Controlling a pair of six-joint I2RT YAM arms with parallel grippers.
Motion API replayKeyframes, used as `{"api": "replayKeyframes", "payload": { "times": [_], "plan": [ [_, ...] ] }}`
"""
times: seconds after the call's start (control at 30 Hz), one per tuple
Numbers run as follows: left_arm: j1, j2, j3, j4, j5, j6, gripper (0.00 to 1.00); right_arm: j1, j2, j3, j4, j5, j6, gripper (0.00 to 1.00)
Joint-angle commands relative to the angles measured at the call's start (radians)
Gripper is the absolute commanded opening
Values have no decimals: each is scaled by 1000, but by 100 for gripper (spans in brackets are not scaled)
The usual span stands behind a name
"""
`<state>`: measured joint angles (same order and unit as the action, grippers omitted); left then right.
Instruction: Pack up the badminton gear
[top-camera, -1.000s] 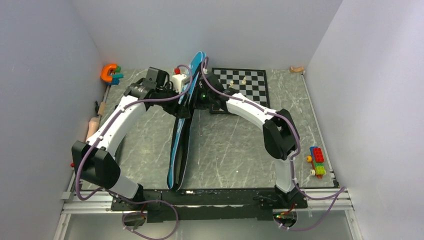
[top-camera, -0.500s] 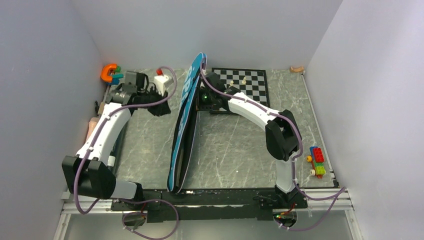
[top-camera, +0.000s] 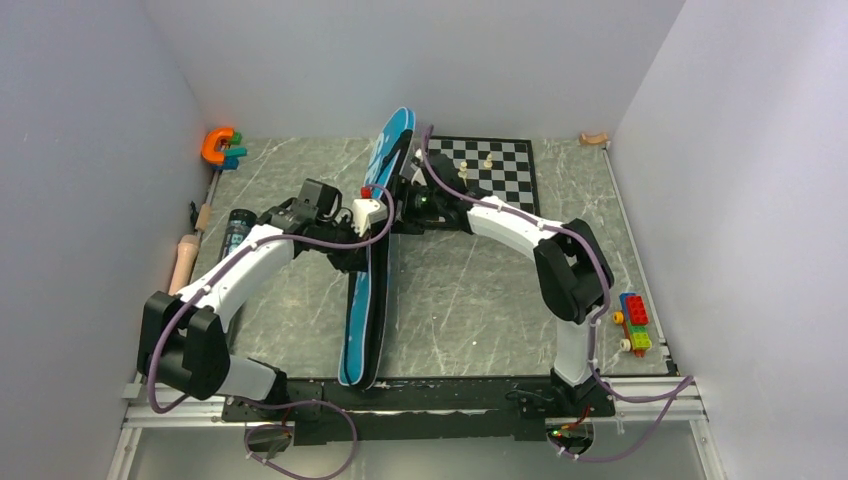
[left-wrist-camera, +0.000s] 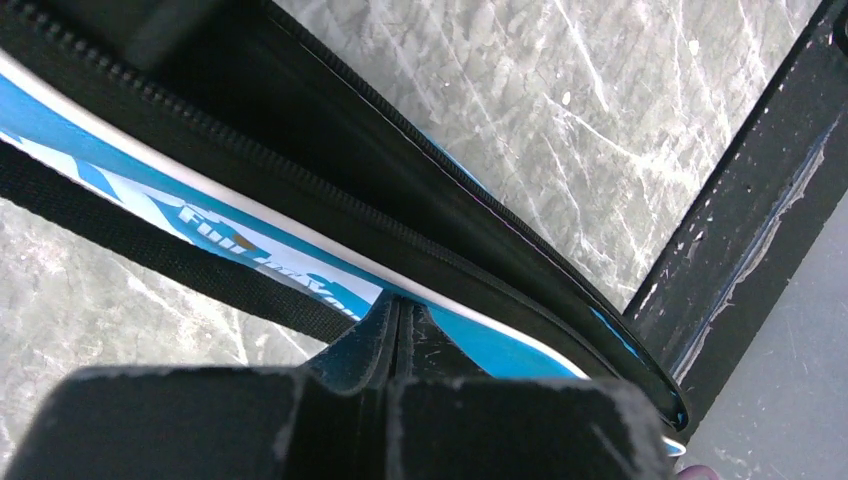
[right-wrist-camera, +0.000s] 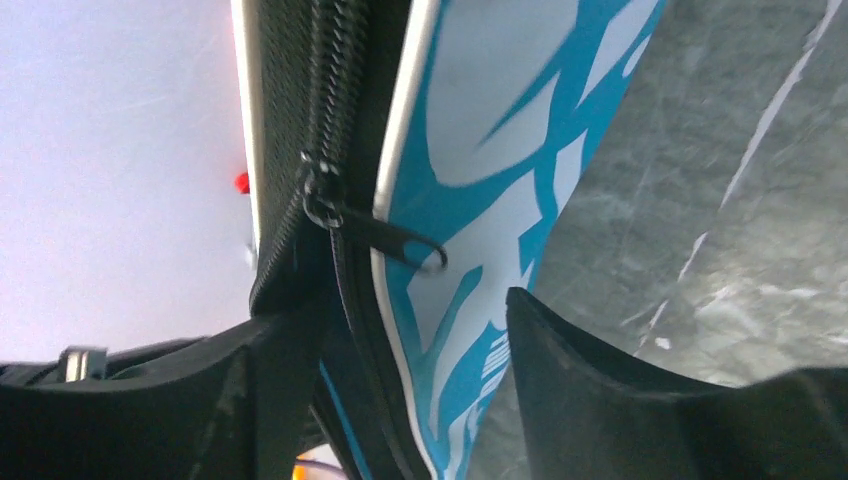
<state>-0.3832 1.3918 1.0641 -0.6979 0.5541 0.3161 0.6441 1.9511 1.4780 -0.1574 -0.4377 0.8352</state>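
- Racket bag (top-camera: 355, 320) stands on its long edge across the middle of the bench (top-camera: 470, 300). One end is at the near rail, and the other is tipped up toward the far wall.
- Left tool (left-wrist-camera: 397, 312) was just left of the bag half a second ago. It is now back at the bag's lower half and clenched. Its fingertips meet right at the white piped rim. I cannot tell whether fabric is nipped between them.
- Right tool (right-wrist-camera: 400, 310) was clamped on the bag's upper part a second ago. It is now released. Its jaws stand apart on either side of the zip edge, with the zipper pull (right-wrist-camera: 385, 238) hanging just beyond them.
- My read is that the grip has been handed from the right arm to the left. This frees the right arm to work the zip, and the pull sits within its reach.
- A black tube (top-camera: 237, 228) lies on the bench at the left, well apart from the bag, so it is not yet packed.
- No rackets or shuttlecocks show outside the bag. They are probably inside, but I cannot confirm that.
- Writing:
  - Large white letters run along the bag's blue face; only fragments show, so no whole word can be read.
  - A line of small white print in the left wrist view is too blurred to read.
  - The tube carries a pale label that is too small to read.
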Motion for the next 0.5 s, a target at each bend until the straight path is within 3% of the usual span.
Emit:
{"api": "replayKeyframes", "payload": {
  "times": [0.0,0.13,0.47],
  "plan": [
    [3,17,27,76,36,-28,0,-8,-104,-85,245,-145,142,73],
    [8,21,36,86,43,-55,0,-30,-133,-222,414,-216,249,83],
    [16,34,55,69,82,-80,0,-58,-78,-462,1038,-318,646,84]
  ]
}}
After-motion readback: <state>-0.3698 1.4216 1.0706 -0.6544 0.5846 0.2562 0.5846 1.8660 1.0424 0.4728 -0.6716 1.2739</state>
